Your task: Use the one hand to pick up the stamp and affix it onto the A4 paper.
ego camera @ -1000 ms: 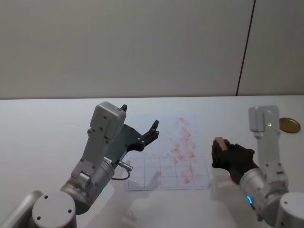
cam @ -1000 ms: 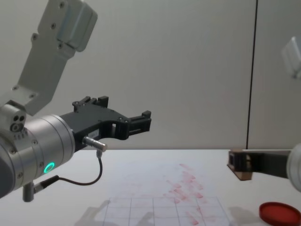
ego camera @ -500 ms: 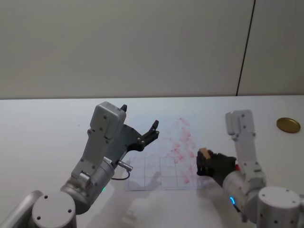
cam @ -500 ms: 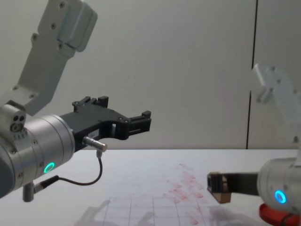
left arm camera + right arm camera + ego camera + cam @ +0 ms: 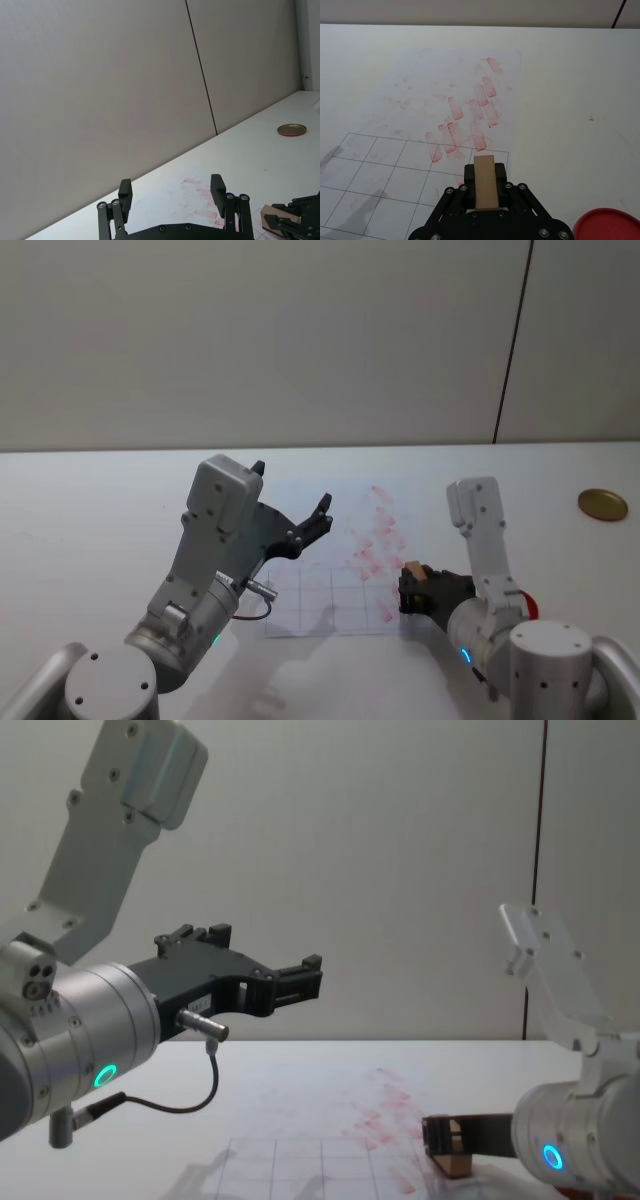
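The right gripper (image 5: 412, 590) has a blue light on its wrist. Its two black fingers are pinched tight on the stamp (image 5: 411, 569), a small tan wooden block. The block stands up between the fingers, one finger on each side. It is low down at the right edge of the A4 paper (image 5: 330, 590), at about 4 o'clock on the sheet in the head view. I cannot tell if the bottom of the stamp is touching the paper.

The paper lies flat on the white table (image 5: 100, 500). It has a grey grid on its near part and lots of smudgy red marks from its middle up toward 1 o'clock.

A red ink pad (image 5: 607, 225) sits on the table just beside the right gripper, off the paper. A flat gold round lid (image 5: 603, 504) lies well away, at 2 o'clock from the stamp.

The left gripper (image 5: 293, 487) has a green light on its wrist. It is up in the air over the 9 o'clock side of the paper, with its fingers spread wide and nothing in them.
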